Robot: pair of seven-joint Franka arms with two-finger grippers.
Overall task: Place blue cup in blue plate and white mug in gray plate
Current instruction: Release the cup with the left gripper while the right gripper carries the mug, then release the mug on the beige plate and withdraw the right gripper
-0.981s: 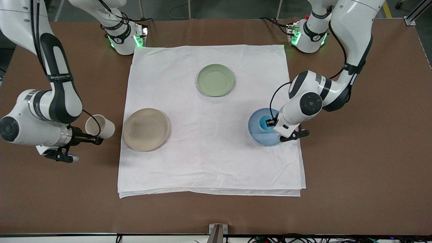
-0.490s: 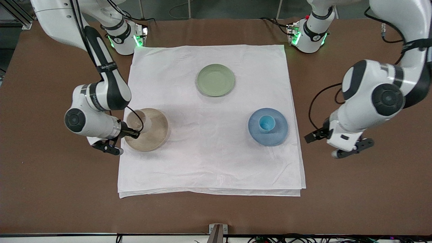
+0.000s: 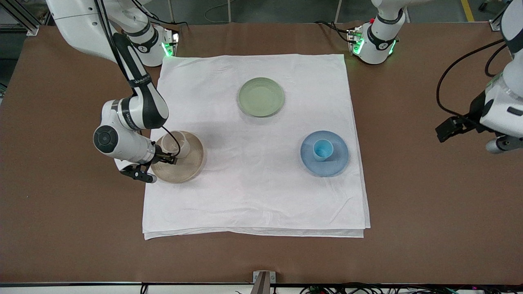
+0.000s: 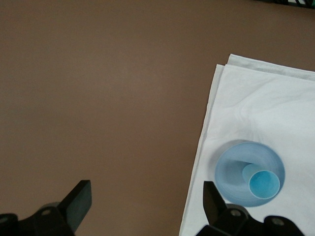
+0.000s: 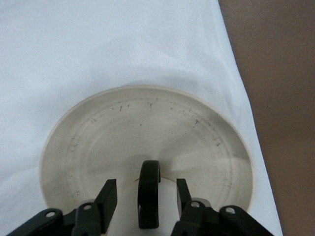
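We see the right gripper (image 3: 170,157) letting go of the white mug (image 3: 173,144) over the gray plate (image 3: 188,165). The blue cup (image 3: 321,149) stands in the blue plate (image 3: 338,161) — the left gripper (image 4: 146,199) moves away, fingers spread, over bare desk (image 3: 429,183).

Two glossy white jointed robot arms, the right arm (image 3: 130,114) and the left arm (image 3: 500,108), have black bands and round black joint caps. Thin black cables loop alongside. Their bases glow green. Black two-finger grippers end each wrist.
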